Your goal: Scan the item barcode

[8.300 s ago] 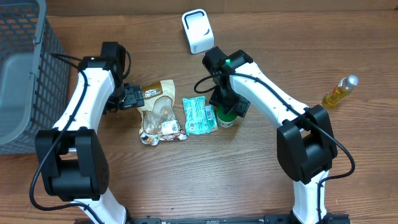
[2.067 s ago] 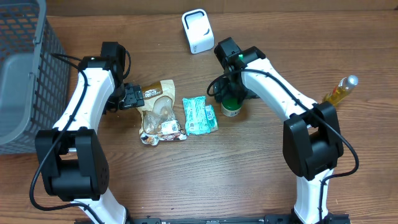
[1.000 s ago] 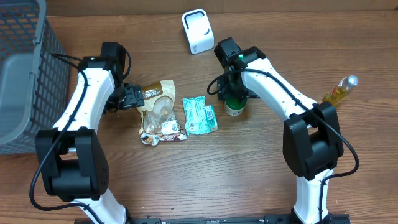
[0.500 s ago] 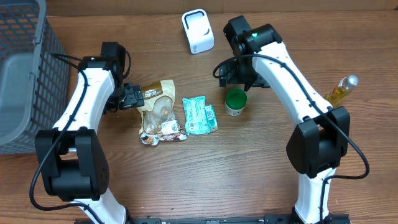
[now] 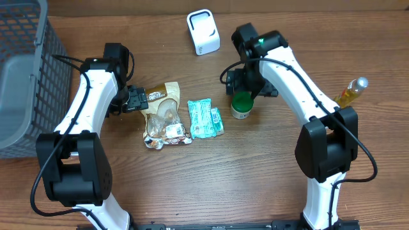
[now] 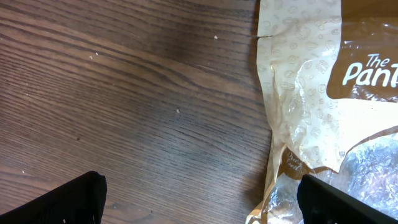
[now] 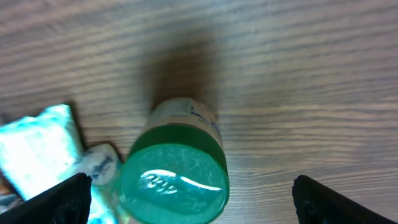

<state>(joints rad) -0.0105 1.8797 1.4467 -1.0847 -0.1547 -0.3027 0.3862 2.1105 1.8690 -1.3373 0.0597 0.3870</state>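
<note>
- The tan snack bag (image 5: 165, 116) lies flat on the wooden table (image 5: 255, 179), with a teal packet (image 5: 204, 118) just beside its right edge.
- The green-lidded jar (image 5: 241, 105) stands upright just right of the teal packet, lid facing up.
- The right gripper (image 5: 245, 86) hovers over the jar's far side. Its jaws are spread wide and hold nothing, and its fingertips (image 7: 59, 199) are clear of the jar.
- The left gripper (image 5: 137, 99) sits at the snack bag's far left corner, jaws spread wide and empty, with the bag's edge lying between them.
- A yellow bottle (image 5: 349, 93) lies at the right edge, well apart from the jar.
- A grey basket (image 5: 25, 76) fills the left edge.
- The white barcode scanner (image 5: 203, 32) stands farthest back, well apart from the jar.
</note>
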